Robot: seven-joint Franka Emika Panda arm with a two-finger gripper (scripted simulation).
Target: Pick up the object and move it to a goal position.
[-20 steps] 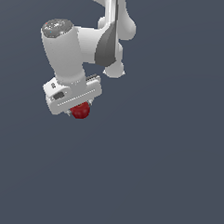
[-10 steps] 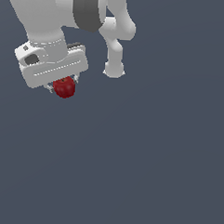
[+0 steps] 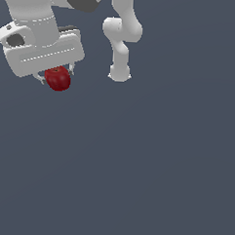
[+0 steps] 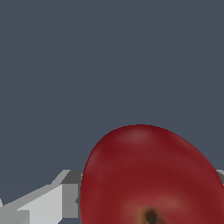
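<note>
End effector (image 3: 57, 79) clamps dark-red apple (image 3: 58, 78), no readable labels

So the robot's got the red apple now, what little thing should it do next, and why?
Probably keep carrying it with the grip closed. The apple sits between the gripper's fingers under the white hand, and in the wrist view it fills the space by the finger. No goal marker shows in either view, so I cannot tell which way. Opening now would likely drop it.

Smooth dark-red fruit (image 4: 153, 179), matt white fingers (image 4: 41, 203)
</note>
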